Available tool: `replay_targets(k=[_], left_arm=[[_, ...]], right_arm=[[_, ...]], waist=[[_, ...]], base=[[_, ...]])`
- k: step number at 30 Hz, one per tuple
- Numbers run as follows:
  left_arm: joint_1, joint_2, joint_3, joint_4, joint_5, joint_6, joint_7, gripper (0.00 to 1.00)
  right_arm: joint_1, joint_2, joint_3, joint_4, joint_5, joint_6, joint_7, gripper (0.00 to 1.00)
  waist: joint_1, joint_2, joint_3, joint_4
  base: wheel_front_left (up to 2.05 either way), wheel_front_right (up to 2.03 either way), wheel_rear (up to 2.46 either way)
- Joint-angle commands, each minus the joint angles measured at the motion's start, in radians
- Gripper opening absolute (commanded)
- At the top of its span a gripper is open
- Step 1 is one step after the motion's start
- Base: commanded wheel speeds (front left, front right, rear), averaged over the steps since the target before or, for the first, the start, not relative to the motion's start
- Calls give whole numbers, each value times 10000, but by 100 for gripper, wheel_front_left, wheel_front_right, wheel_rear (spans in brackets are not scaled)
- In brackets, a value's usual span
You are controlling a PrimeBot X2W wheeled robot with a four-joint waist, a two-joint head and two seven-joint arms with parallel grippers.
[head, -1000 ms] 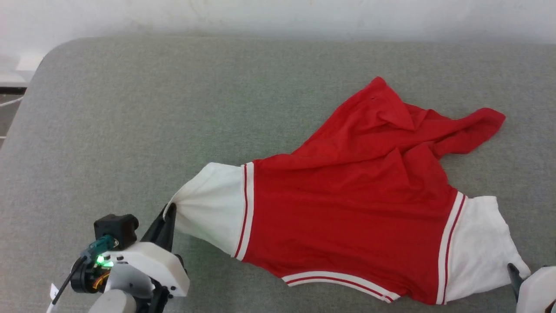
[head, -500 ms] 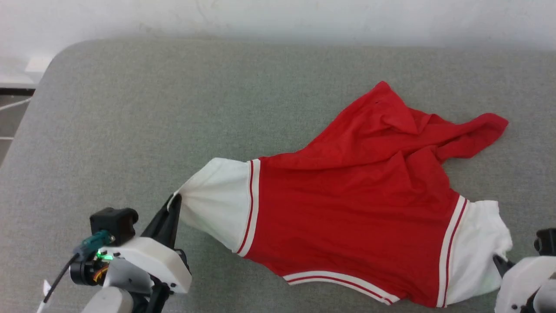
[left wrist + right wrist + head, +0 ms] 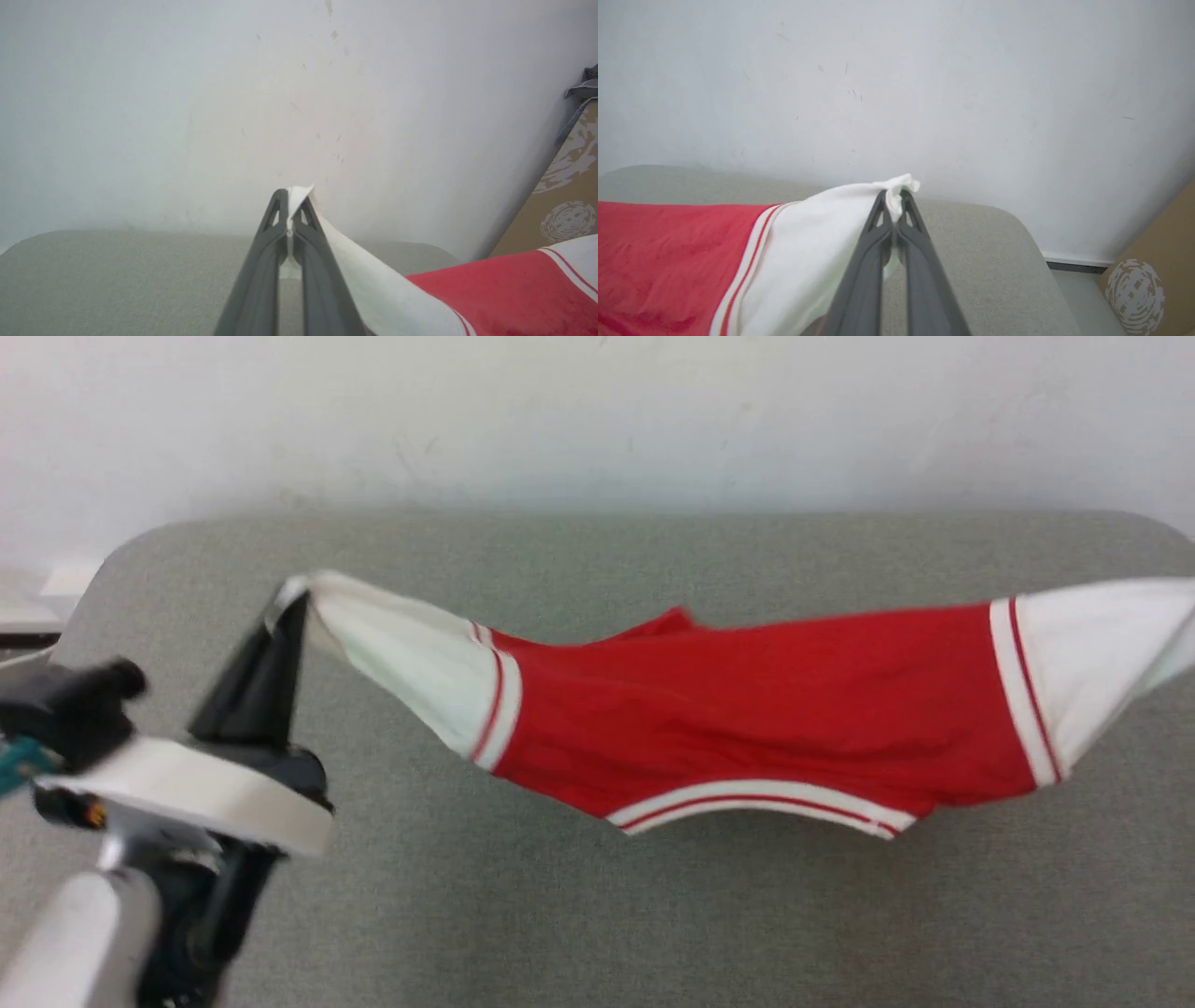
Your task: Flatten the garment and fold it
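Mid-flatten now. Gripping one white sleeve tip in the tightly closed left claw (image 3: 289, 602), the other sleeve in the right claw (image 3: 894, 193), likewise pinched shut on cloth. Holding the garment (image 3: 728, 709) strung between them above the grey tabletop (image 3: 560, 915), sagging at the middle. Next, probably: keep it held up in the air a little longer, then open the right claw.
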Motion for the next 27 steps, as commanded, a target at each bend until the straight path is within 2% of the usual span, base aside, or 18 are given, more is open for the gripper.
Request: replay_targets(k=[1, 7, 13, 18, 23, 27], left_arm=[[-318, 54, 218, -168, -95, 105, 14, 0], [-1297, 496, 901, -560, -232, 237, 297, 0], [-2467, 519, 1515, -263, -875, 320, 556, 0], [-3806, 552, 1611, 677, -1318, 231, 964, 0], [-5664, 994, 1532, 1920, -1112, 14, 1259, 0], [-7366, 1147, 1370, 3029, -911, -237, 1296, 0]], right_arm=[[-328, 66, -106, -115, 96, -11, 85, 0], [-1554, -353, 177, -132, 242, -11, 671, 0], [-3262, -1052, 833, 658, 726, -11, 696, 0], [-4992, -1637, 1713, 1853, 724, -11, 139, 0], [-7305, -1743, 2544, 3198, 348, -11, -742, 0], [-9256, -1577, 3018, 4475, 70, -11, -1370, 0]], waist=[[1, 0, -244, -193], [1, 0, -757, -409], [1, 0, -597, -662], [1, 0, 193, -876], [1, 0, 1459, -1057], [1, 0, 2472, -1120]], base=[[0, 0, 0], [0, 0, 0], [0, 0, 0], [0, 0, 0], [0, 0, 0], [0, 0, 0]])
